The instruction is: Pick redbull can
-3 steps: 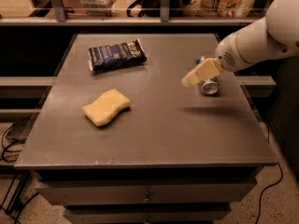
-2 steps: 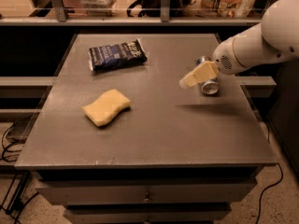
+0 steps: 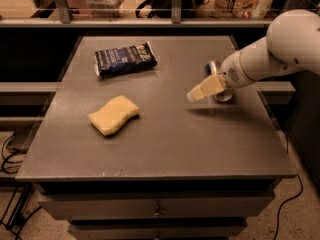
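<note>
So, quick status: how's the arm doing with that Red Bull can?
Gripper at table's right side, against redbull can. Can on table, partly hidden. Sponge and snack packet off left, nothing blocking.

The white arm (image 3: 265,59) comes in from the right edge of the scene, with a big rounded joint (image 3: 295,31) high at the far right. From there it slopes down and to the left, narrowing to the wrist (image 3: 234,75). The cream-coloured gripper (image 3: 202,89) sticks out beyond the wrist, pointing left and slightly down. It is right of centre at middle depth.
</note>
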You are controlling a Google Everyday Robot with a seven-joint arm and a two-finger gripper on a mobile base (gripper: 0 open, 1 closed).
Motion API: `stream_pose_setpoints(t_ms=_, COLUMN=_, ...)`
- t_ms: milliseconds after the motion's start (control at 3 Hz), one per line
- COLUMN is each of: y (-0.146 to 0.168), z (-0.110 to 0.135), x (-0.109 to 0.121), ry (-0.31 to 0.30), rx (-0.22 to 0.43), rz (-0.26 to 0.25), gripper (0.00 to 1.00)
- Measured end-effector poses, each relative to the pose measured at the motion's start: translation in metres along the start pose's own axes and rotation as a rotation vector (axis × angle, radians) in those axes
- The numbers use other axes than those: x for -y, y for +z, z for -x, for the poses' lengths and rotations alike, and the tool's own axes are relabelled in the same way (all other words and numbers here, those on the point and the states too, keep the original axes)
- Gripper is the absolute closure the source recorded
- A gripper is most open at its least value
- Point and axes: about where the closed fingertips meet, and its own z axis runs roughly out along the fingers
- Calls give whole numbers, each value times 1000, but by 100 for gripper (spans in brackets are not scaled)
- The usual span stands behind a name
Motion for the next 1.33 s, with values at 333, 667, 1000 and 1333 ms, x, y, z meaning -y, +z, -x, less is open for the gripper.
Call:
stream_pose_setpoints(t_ms=333, y=5, z=-3, x=-3, ry=7, rx=-18, rz=7, gripper=41)
stream_pose_setpoints(t_ms=667, y=8, z=-6, x=-6, ry=10, rx=-34, rz=8, gripper=65)
stream_pose_setpoints(t_ms=1000, y=1, z=4, x=-8, ry=-12, rx=-21, rz=4, gripper=88)
stream_pose_setpoints(t_ms=1333, y=-29, z=41, x=-8, ry=-105, rx=24, rz=-16, gripper=100)
